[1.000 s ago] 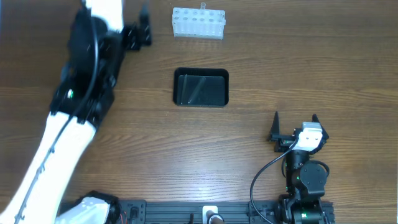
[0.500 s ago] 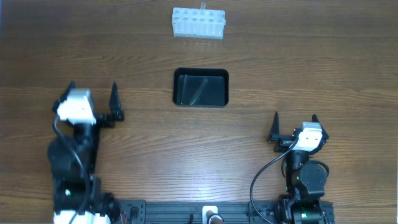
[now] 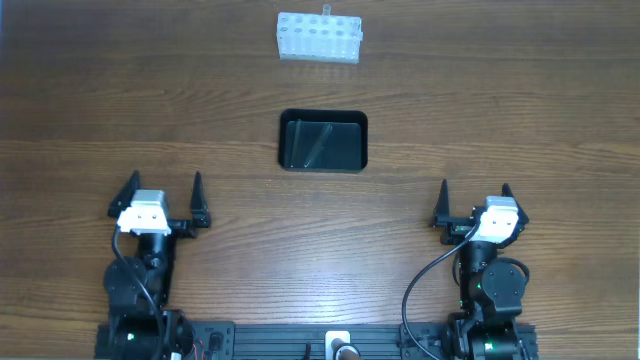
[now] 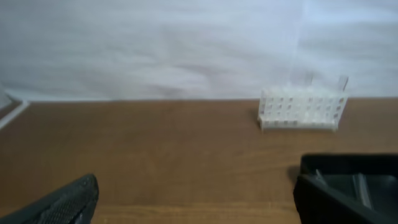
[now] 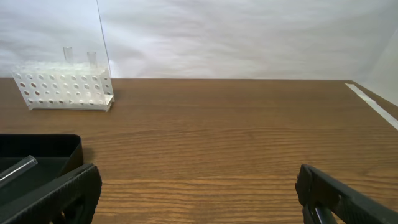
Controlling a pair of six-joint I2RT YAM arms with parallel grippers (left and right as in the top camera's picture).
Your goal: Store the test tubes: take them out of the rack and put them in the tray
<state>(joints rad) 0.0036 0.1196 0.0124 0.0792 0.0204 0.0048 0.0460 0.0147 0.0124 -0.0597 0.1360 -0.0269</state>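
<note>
Test tubes (image 5: 91, 59) left to store stand upright in the rack (image 3: 318, 37), which sits at the far edge of the desk (image 3: 500, 90), well apart from both arms. Two of them rise above the rack's far row in the right wrist view, close together and a little toward the right arm's side of the rack's middle. The tray (image 3: 322, 168) lies between the rack and the arms, roughly on the desk's centre line, and at least one stored tube (image 3: 318, 145) already lies flat in it, set on a slant. Both arms sit low near their bases. The left jaws are spread wide with nothing between them, and the right jaws are likewise wide open and empty, each pair pointing up the desk toward the rack. The rack lies ahead of both and inward, past the tray, so either arm would have to reach over or round the tray to get there. By the top view the two arms are almost equally far from the rack, and the right looks only slightly better placed for the standing tubes. Since the tubes' long axis is vertical, the next grasp probably calls for closing on a tube's exposed top and drawing it straight up before turning it to lie in the tray.
</note>
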